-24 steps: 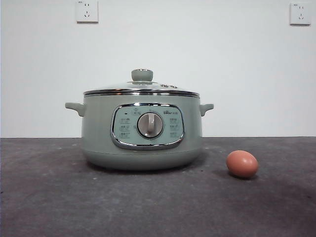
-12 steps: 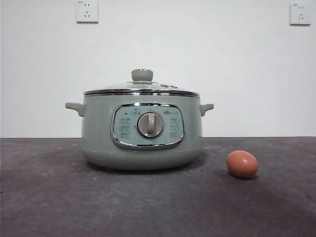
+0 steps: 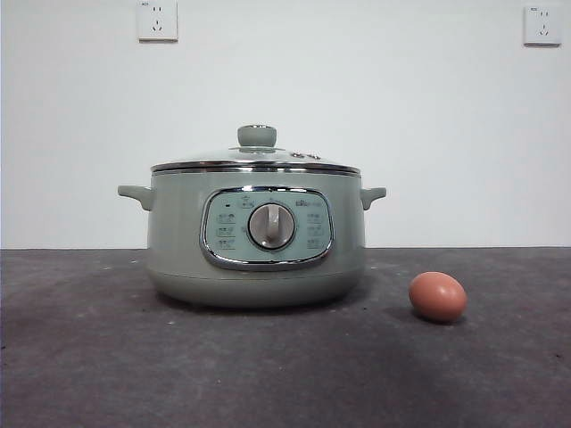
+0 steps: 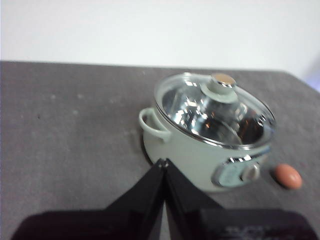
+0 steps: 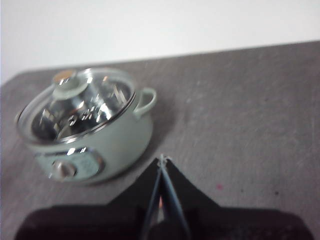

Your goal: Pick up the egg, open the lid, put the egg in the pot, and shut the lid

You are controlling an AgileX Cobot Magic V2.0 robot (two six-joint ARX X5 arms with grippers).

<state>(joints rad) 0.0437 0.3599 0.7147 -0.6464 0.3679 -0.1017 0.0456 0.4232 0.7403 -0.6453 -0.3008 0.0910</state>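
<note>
1. Nearest the front camera, on the dark grey table [image 3: 107, 374], lies the small reddish-brown oval egg [image 3: 437, 296], resting on its side just beside the pot and not touching it.
2. Behind it stands the wide pale sage-green electric pot [image 3: 256, 236], its silver dial [image 3: 271, 226] facing forward in a chrome-framed panel. The round clear glass lid [image 3: 256, 163] with its chrome rim is seated flat on top, green knob [image 3: 256, 135] upright.
3. Farthest back, the white wall carries two sockets [image 3: 157, 20].
4. The left gripper [image 4: 163, 162] hangs well above the table on the pot's handle side, jaws pressed together, nothing between them. The right gripper [image 5: 161, 159] likewise waits high, jaws closed and empty; only a sliver of the egg is visible in its view.
5. Risk, as I judge it: the egg is smooth and rounded, so a jaw landing off-centre could roll it away or crack the shell. The glass lid, lifted by a small knob, could tilt and clank against the rim.
6. Against the earlier front frames nothing differs: egg, pot and lid sit in the same places, and no arm has entered that view.
</note>
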